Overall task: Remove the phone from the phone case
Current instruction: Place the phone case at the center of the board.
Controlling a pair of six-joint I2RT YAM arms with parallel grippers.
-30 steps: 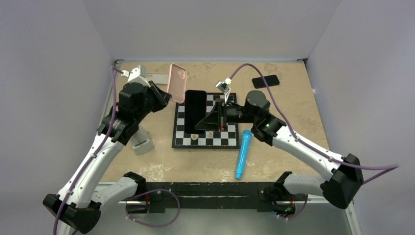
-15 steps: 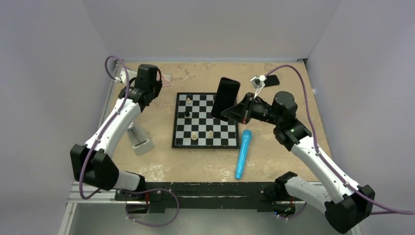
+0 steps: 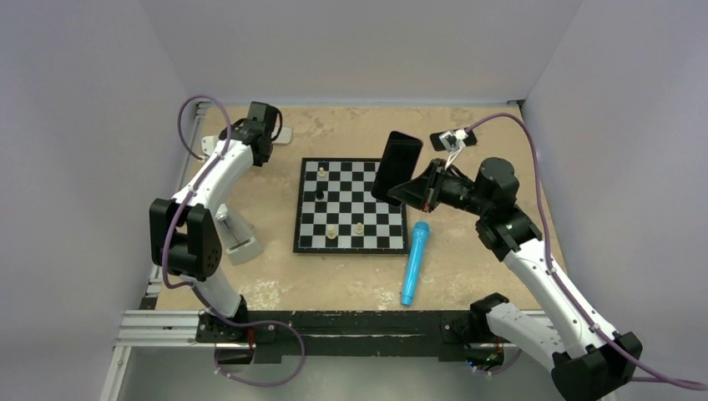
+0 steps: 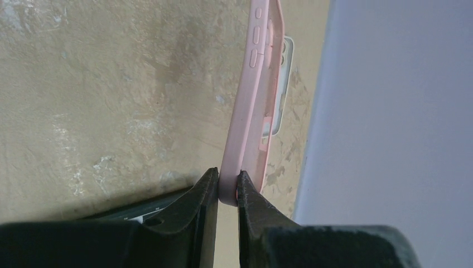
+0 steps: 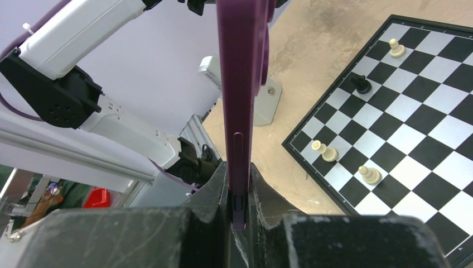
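left pincer: jaws pinching one end of the pink phone case. The left wrist view has the case edge-on, side buttons visible, running from the jaws toward the wall above the tabletop. Can't tell if it touches. A white item sits just behind it. The top view gives almost none of this, since the arm covers the case at the far-left corner.

right pincer: pressed onto the lower end of the phone. The right wrist view sees only its thin purple edge and a side button. The top view adds the rest: the phone is held up off the tabletop, tilted, dark face toward the camera, over the far-right corner of the chessboard. It's out of the case and well apart from it.

Chess pieces read clearly in the right wrist view and the top view. A blue cylinder lies just right of the board and shows only in the top view.
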